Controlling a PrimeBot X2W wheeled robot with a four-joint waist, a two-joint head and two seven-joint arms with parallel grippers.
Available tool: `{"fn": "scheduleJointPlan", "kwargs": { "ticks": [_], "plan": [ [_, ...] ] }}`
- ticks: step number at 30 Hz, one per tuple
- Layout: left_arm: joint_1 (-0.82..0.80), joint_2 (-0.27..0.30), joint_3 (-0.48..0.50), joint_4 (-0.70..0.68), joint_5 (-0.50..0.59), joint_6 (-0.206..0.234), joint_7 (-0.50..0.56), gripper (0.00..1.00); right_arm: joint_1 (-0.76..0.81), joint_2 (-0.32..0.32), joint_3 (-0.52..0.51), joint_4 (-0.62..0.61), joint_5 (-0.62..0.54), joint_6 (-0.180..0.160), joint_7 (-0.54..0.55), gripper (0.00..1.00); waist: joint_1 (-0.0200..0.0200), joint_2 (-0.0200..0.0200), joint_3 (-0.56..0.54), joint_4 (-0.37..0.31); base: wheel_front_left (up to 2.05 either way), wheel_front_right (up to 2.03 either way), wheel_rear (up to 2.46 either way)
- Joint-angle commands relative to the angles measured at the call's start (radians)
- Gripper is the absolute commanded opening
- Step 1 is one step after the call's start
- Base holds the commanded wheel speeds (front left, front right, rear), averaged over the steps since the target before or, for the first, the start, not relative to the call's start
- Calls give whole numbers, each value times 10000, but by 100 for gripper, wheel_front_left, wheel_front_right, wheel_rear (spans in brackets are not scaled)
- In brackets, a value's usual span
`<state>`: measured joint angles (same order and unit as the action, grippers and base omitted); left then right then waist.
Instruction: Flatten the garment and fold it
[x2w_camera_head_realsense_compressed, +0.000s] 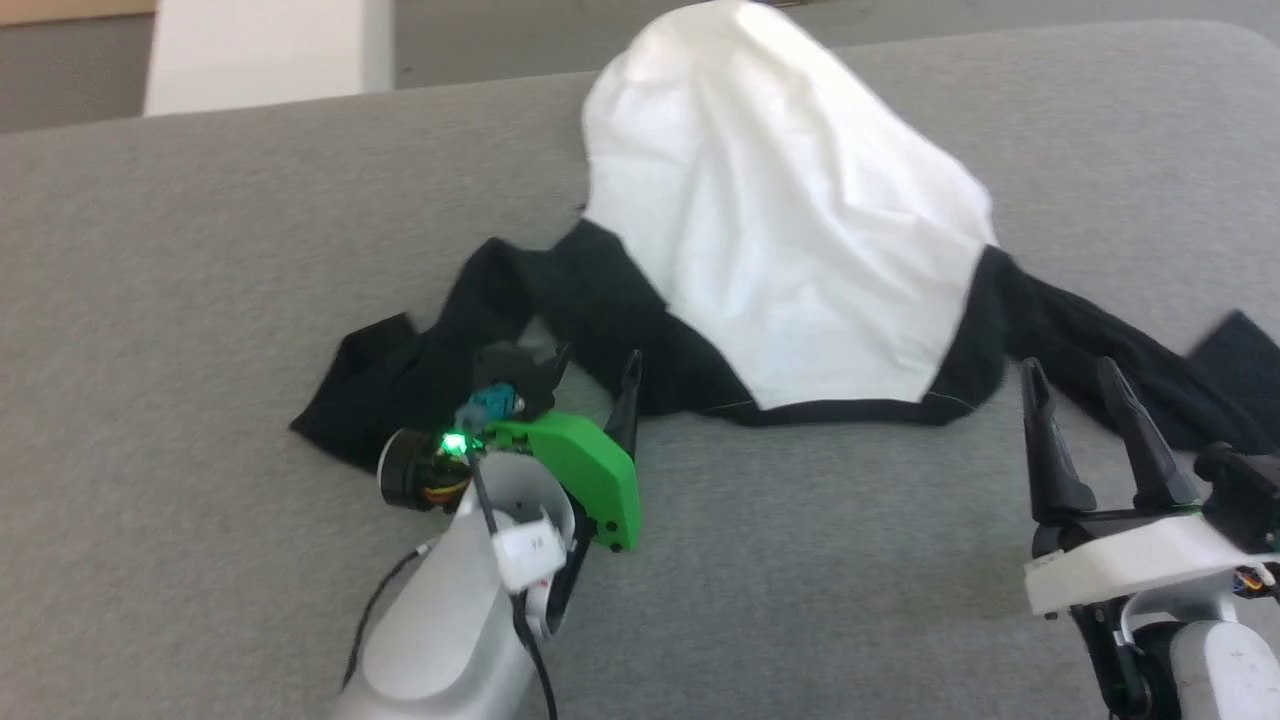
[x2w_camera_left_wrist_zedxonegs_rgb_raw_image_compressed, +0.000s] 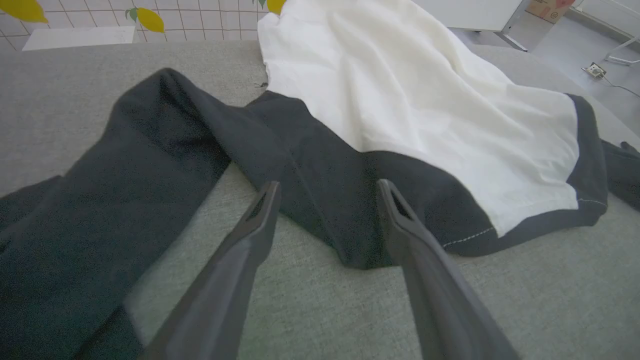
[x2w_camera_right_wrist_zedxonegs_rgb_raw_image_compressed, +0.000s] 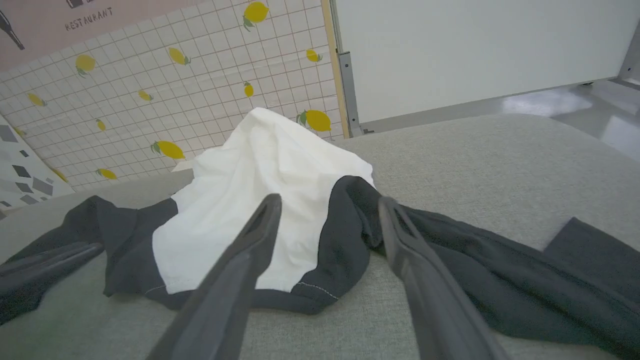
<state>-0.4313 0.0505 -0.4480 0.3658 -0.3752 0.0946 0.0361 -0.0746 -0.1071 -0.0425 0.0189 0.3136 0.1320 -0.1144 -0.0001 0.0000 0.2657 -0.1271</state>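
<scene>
Softly rumpled garment (x2w_camera_head_realsense_compressed: 790, 230) on grey felt.

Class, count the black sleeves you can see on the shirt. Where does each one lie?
2. The left sleeve lies bent by the left gripper; the right sleeve stretches past the right gripper.

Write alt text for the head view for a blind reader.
A white shirt with black sleeves lies rumpled on a grey surface, sleeves trailing to both sides. The open left pincer and open right pincer point at its near edge.
</scene>
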Motion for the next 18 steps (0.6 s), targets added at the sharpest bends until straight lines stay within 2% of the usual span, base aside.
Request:
{"fn": "scheduleJointPlan", "kwargs": {
  "ticks": [1, 11, 18],
  "plan": [
    [-316, 57, 35, 218, 176, 241, 315, 100, 42, 88, 61, -89, -33, -13, 20, 100, 1, 0, -150, -803, 0, 0, 0],
    [-1174, 740, 49, 1519, 1205, 1944, 2213, 100, 61, 299, 115, -188, -14, -13, 40, 100, 1, 0, -69, -1090, 0, 0, 0],
    [-1324, 1076, 369, 1635, 1181, 2348, 2234, 100, 60, 373, 173, -208, 33, -13, 117, 100, 1, 0, -29, -1020, 0, 0, 0]
  ]
}}
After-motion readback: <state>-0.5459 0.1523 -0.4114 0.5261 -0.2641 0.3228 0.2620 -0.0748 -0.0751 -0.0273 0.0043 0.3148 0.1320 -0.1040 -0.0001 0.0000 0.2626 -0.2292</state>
